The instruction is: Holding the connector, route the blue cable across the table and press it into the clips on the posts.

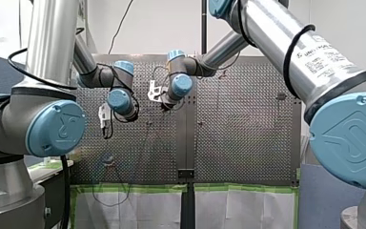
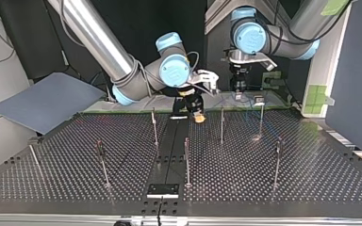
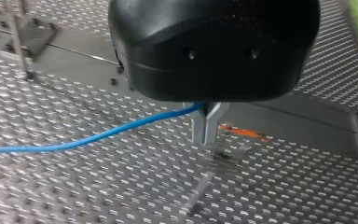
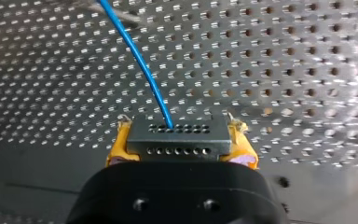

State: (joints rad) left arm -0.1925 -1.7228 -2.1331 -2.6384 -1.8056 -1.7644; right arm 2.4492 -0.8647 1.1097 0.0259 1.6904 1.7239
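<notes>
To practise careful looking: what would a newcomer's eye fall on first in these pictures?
The blue cable is bright against the grey perforated table, running out of a dark connector clamped between my right gripper's yellow pads. In the left wrist view it passes between my left gripper's shut metal fingers. In the top view, thin posts stand upright across the table.

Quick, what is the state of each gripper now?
Left gripper: closed on the blue cable.
Right gripper: closed on the connector.
</notes>
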